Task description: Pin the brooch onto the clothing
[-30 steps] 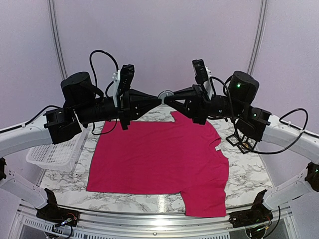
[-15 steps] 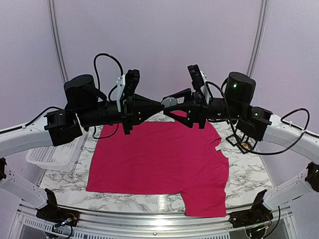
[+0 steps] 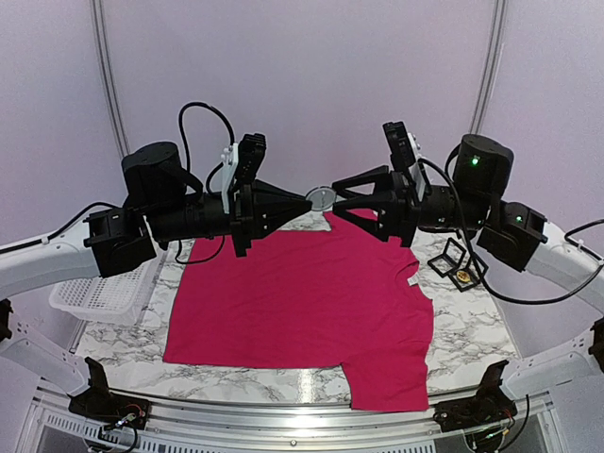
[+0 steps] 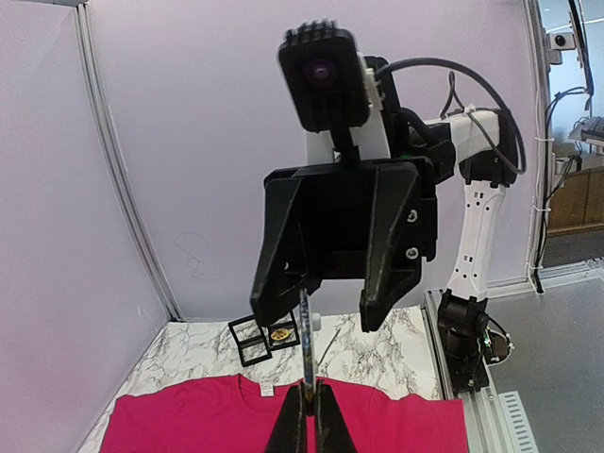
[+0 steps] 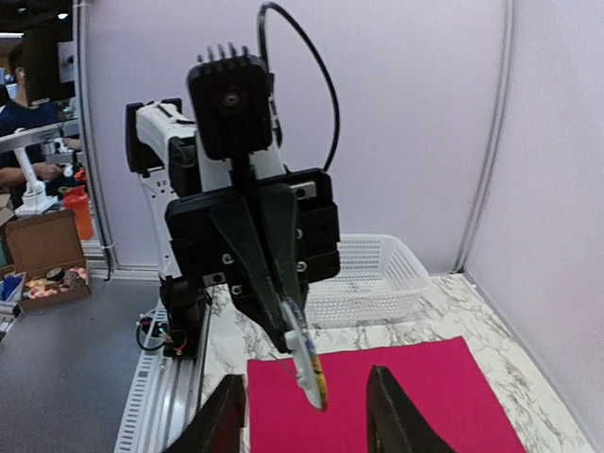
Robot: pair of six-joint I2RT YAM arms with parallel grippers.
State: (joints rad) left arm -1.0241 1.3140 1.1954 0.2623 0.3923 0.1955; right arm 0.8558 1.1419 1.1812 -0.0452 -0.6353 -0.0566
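Observation:
The crimson-pink T-shirt (image 3: 302, 302) lies flat on the marble table, its white neck label (image 3: 412, 280) to the right. My left gripper (image 3: 308, 201) is shut on the round silver brooch (image 3: 322, 198) and holds it in the air above the shirt's far edge. In the left wrist view the brooch (image 4: 305, 354) stands edge-on between my shut fingers (image 4: 291, 425). My right gripper (image 3: 353, 197) is open and empty, facing the brooch from the right with a small gap. In the right wrist view the brooch (image 5: 309, 363) hangs between and beyond my spread fingers (image 5: 224, 420).
A white plastic basket (image 3: 104, 293) stands at the table's left edge. Black open display boxes (image 3: 458, 266) with a gold item sit at the right, beyond the shirt's collar. The brooch's thin pin stands open in the air.
The right gripper has opened, let go of the brooch and pulled back to the right. The left gripper keeps the brooch and has shifted slightly right.

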